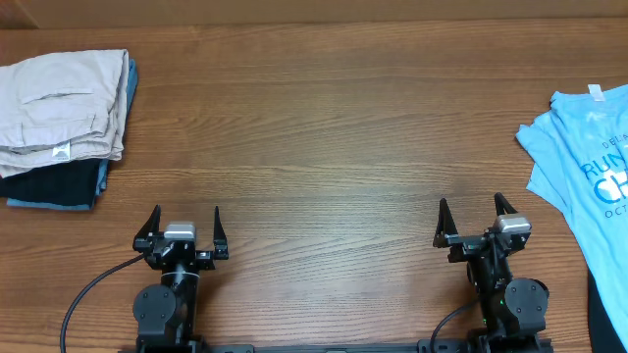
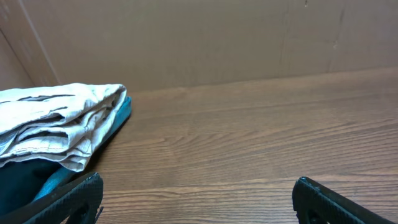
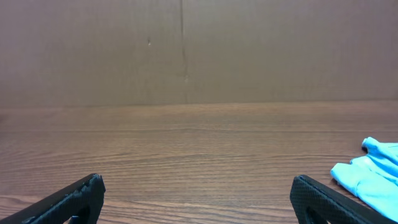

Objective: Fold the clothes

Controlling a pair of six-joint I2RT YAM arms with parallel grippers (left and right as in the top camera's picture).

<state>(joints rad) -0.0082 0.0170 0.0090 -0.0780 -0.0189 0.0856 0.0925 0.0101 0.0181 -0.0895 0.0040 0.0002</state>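
Lying at the far left edge of the brown wood-grain table (image 1: 324, 127), a beige folded garment (image 1: 61, 103) is topping a small stack, with a dark garment (image 1: 49, 181) showing beneath it and a blue layer of cloth (image 1: 44, 204) peeking out at the bottom. Nearer the front edge and a little to the right of that stack, the left gripper (image 1: 186, 211) is pointing away from its base across the bare wood, its two black fingers standing wide apart and holding nothing. Its wrist view is showing the beige stack off to its left, well apart from the fingertips, and a plain brown panel wall (image 2: 217, 43) rising behind the table. Further right, the right gripper (image 1: 471, 202) is sitting in the same pose, its fingers likewise spread wide with nothing between them. At the far right, the light blue short-sleeved cotton T-shirt (image 1: 579, 147) is lying loosely spread and unfolded on the wood, partly running out of the overhead view, with dark blue lettering showing on its chest. It is resting near the right gripper without touching it, and its edge is appearing at the lower right of the right wrist view. A strip of black cloth (image 1: 603, 319) is showing below the shirt's lower edge at the corner.
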